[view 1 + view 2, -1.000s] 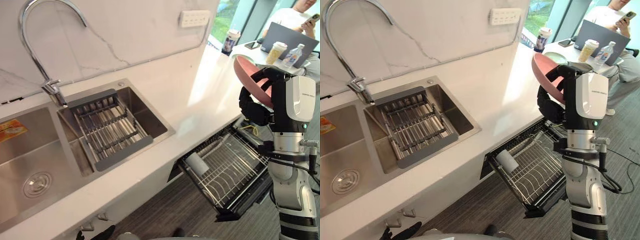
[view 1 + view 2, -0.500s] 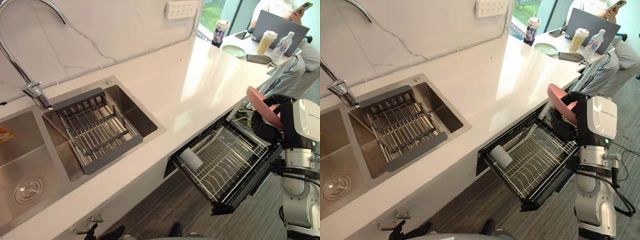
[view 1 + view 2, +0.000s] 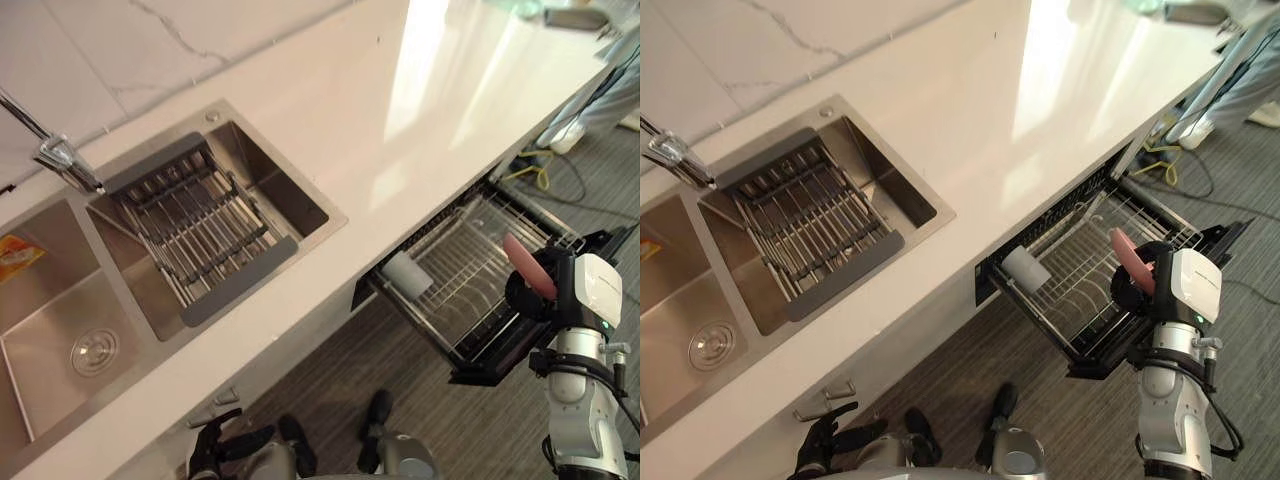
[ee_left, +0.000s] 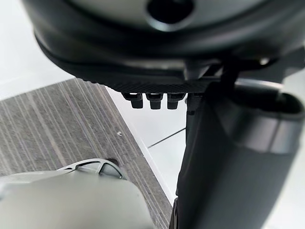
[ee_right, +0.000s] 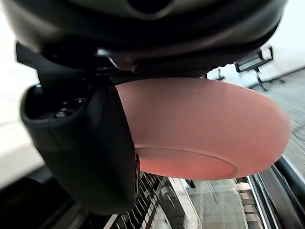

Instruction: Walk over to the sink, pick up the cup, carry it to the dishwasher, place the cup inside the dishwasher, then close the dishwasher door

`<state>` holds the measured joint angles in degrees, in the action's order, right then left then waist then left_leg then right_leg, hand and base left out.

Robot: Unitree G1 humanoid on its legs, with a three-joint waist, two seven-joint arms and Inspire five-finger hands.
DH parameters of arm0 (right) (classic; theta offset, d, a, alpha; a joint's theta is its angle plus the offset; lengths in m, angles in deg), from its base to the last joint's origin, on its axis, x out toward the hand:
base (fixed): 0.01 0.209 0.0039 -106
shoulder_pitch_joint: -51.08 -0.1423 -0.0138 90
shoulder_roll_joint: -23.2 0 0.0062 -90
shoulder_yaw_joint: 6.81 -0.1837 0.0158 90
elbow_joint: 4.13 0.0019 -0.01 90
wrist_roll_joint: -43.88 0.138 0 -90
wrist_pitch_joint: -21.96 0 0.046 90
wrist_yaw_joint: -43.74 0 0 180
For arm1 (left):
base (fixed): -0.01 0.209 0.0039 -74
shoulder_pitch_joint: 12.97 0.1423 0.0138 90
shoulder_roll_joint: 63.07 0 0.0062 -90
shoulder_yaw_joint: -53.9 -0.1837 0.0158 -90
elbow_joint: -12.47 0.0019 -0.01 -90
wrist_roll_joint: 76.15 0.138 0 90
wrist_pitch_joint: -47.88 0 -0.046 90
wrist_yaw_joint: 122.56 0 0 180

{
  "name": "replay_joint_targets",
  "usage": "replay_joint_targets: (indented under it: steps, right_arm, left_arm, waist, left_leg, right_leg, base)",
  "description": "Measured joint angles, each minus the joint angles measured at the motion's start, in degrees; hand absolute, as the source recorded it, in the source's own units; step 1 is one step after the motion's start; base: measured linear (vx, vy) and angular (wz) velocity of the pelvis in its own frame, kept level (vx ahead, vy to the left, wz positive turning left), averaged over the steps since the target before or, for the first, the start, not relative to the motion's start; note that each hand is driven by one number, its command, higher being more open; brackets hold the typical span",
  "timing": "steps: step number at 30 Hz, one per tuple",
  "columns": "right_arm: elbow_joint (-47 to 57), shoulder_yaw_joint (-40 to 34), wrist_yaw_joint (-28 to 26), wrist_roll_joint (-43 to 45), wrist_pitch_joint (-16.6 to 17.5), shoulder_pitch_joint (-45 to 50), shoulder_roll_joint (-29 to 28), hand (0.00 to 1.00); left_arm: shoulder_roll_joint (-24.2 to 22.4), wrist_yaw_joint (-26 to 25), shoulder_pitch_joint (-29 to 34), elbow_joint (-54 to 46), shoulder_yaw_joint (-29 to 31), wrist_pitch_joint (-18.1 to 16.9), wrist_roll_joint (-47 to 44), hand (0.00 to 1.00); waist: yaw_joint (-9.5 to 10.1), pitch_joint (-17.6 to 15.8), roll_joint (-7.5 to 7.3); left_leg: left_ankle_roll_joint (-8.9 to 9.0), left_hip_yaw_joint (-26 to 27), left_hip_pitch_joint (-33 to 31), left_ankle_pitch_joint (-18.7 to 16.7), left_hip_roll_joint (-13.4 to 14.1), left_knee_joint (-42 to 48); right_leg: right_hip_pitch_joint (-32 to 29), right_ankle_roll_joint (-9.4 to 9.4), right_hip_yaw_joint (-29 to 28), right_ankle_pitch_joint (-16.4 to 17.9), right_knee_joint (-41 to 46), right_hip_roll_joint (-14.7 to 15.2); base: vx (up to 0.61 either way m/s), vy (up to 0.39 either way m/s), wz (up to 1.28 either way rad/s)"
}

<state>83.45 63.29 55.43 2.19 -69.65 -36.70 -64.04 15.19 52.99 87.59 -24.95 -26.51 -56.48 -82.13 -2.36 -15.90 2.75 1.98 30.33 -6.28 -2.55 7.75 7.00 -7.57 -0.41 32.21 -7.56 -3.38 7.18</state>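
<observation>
Right hand (image 3: 524,297) clamped on the pink bowl (image 3: 528,265), which stands on edge. Bowl sits over the right end of the pulled-out dishwasher rack (image 3: 455,262). White cup (image 3: 406,274) lies sideways at the rack's left end. Left hand (image 3: 826,447) low, near left; it is open and empty.

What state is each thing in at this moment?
dishwasher door: open.
dishwasher rack: pulled out.
white cup: lying on its side in the rack.
pink bowl: held on edge.
right hand: shut on the pink bowl.
sink drain rack: seated in the basin.
</observation>
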Motion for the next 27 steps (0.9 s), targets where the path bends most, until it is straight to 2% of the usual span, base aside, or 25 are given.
replay_joint_targets:
  steps: [4, 10, 15, 17, 23, 27]
  right_arm:
    - [-2.1, 2.9, 0.7, 0.6, -1.7, -5.7, 2.2, 0.00]
    - [-5.4, 6.4, 0.9, 2.1, -3.4, -14.7, 6.0, 0.00]
    - [-10.6, 9.5, -1.7, 2.1, -6.7, -20.6, 9.0, 0.00]
    - [-14.1, 11.0, -3.3, 2.2, -8.0, -22.9, 10.3, 0.00]
    - [-19.4, 11.8, -4.3, 4.1, -8.6, -25.3, 13.4, 0.00]
    - [-20.0, 11.2, -4.2, 4.6, -10.6, -25.3, 15.0, 0.00]
  left_arm:
    - [0.2, -0.4, -2.7, 0.1, 0.0, 0.0, -4.8, 1.00]
    - [0.0, -0.3, -5.3, -1.4, -1.4, -0.5, -6.5, 1.00]
    - [0.1, -0.1, -7.0, -2.6, -1.8, -0.3, -7.8, 1.00]
    - [0.1, 0.2, -7.2, -3.7, -2.4, -0.2, -8.7, 1.00]
    - [0.1, 0.2, -7.2, -5.0, -3.5, 0.1, -8.9, 1.00]
    - [0.1, 0.7, -7.2, -5.7, -4.1, 0.3, -8.9, 1.00]
  waist:
    - [0.43, -3.4, 0.14]
    - [1.58, -6.0, 0.37]
    - [2.99, -8.0, 0.71]
    - [3.06, -9.0, 1.36]
    - [3.08, -9.6, 2.35]
    - [2.92, -9.7, 2.42]
  left_leg:
    - [-0.77, -1.2, -2.5, 0.5, -0.8, 0.1]
    - [-1.51, -3.8, -4.8, 0.9, -2.0, 0.0]
    - [-1.96, -4.7, -5.9, 1.0, -2.8, -0.3]
    - [-2.16, -5.3, -6.0, 1.1, -3.1, -0.3]
    - [-2.76, -6.3, -6.1, 1.5, -3.9, -0.9]
    - [-3.17, -6.4, -6.2, 2.1, -4.6, -1.7]
  right_leg:
    - [-2.2, -0.04, 1.1, -0.2, 1.2, 1.1]
    - [-3.7, -0.36, 2.5, -0.5, 1.6, 2.3]
    - [-5.1, -0.38, 2.7, -0.5, 2.7, 3.3]
    - [-5.3, -0.39, 2.7, -0.5, 3.2, 3.8]
    - [-5.9, -0.52, 2.8, -0.4, 4.4, 4.7]
    - [-6.7, -0.65, 2.7, -0.3, 5.3, 5.6]
  base:
    - [-0.02, 0.110, 0.16]
    - [0.00, 0.097, 0.15]
    - [0.01, 0.111, 0.05]
    - [0.00, 0.095, 0.05]
    - [-0.01, 0.087, 0.03]
    - [-0.01, 0.080, 0.03]
